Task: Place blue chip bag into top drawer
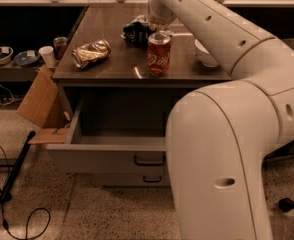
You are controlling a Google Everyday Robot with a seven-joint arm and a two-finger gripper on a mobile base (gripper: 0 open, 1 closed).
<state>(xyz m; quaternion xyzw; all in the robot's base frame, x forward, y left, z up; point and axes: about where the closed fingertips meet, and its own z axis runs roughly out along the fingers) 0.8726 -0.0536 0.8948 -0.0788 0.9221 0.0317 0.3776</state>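
Note:
The blue chip bag (134, 32) is a crumpled dark bag with pale patches, on the wooden table top (112, 69) behind a red soda can (158, 54). My gripper (147, 24) is at the end of the white arm, right at the bag's right side, mostly hidden by the wrist. The top drawer (107, 156) is pulled open under the table's front edge, with its grey inside showing and a dark handle on its front.
A crushed gold-brown can (91, 53) lies on the table's left part. A white bowl (205, 55) stands at the right. The smaller lower drawer (152, 179) is shut. A cardboard box (39, 104) and cables lie on the floor at the left. My white arm fills the right side.

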